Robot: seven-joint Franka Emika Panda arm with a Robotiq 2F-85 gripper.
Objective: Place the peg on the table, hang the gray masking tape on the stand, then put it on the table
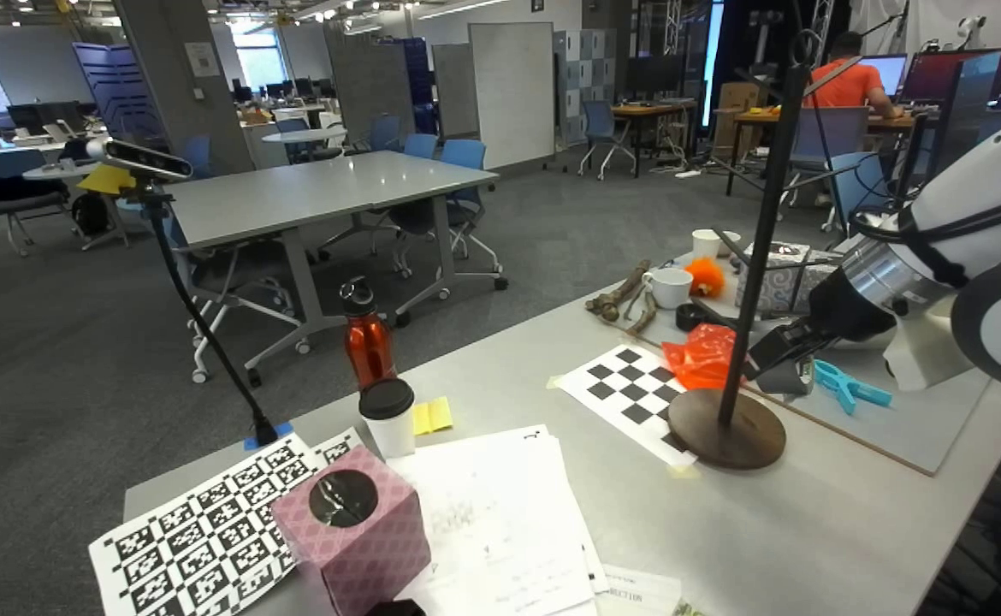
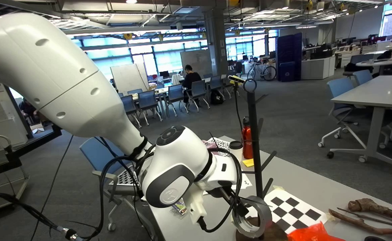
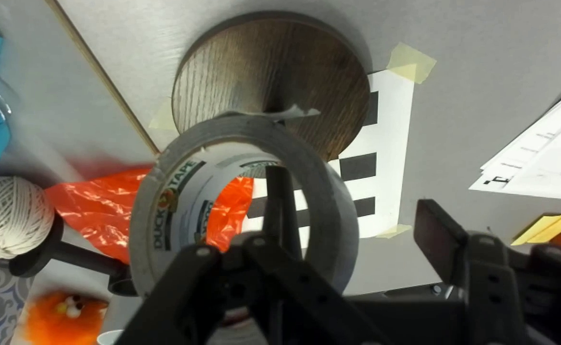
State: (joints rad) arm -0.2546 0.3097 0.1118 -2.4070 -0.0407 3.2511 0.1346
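Gray surface (image 1: 749,530) carries stand (image 1: 762,248) with round wooden base. End effector (image 3: 357,215) near stand's post, fingers spread, gap showing between one finger and gray tape (image 3: 321,191). Tape beside stand's post, raised above base; whether hooked on stand, cannot tell. Blue clamp (image 1: 844,387) apart from stand's base.

The duct tape (image 3: 326,206) is gray (its pale inside bears black, green and orange print), the stand (image 1: 761,248) black above a brown, wood-grained base (image 3: 271,72). The plastic film (image 1: 699,355) is red-orange, the clamp (image 1: 847,389) turquoise, the checkerboard sheet (image 1: 629,389) black and white, the tissue box (image 1: 376,530) pink with a lattice pattern, the bottle (image 1: 370,346) red.
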